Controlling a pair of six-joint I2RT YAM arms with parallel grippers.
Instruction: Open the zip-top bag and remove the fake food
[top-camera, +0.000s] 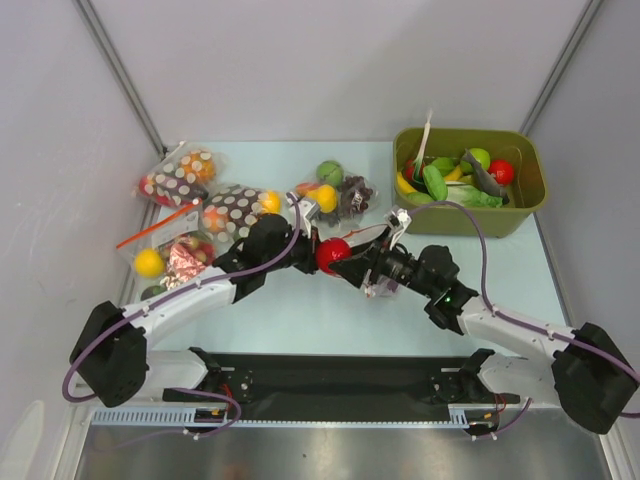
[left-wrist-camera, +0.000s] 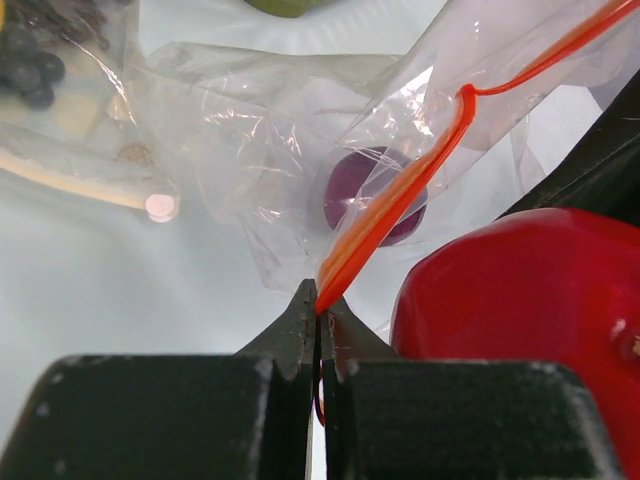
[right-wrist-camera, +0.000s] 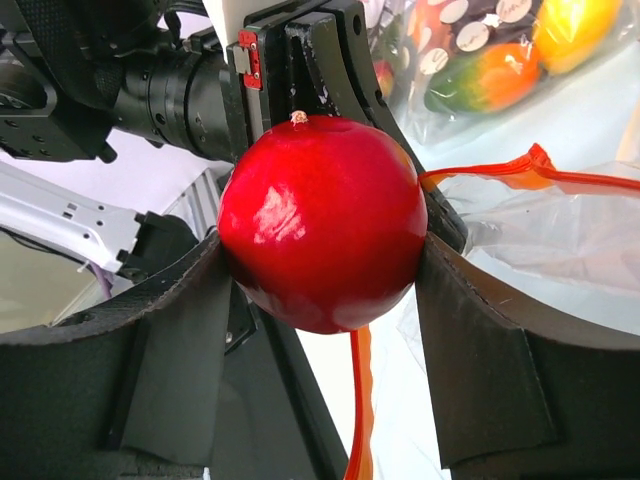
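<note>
Mid-table, right hand (right-wrist-camera: 322, 275) grips red ball (right-wrist-camera: 315, 205); left hand (left-wrist-camera: 320, 318) pinches zip strip (left-wrist-camera: 402, 198).

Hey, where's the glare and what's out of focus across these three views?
Right wrist: white highlights on the red ball, the dotted bag behind it blurred. Left wrist: glints across the zip-top bag, the red ball at near right soft-edged. Top external: even light, only faint shadows, no obvious blur.

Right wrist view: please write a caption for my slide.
Right gripper holds the red ball beside the clear bag and its orange zip strip.
</note>
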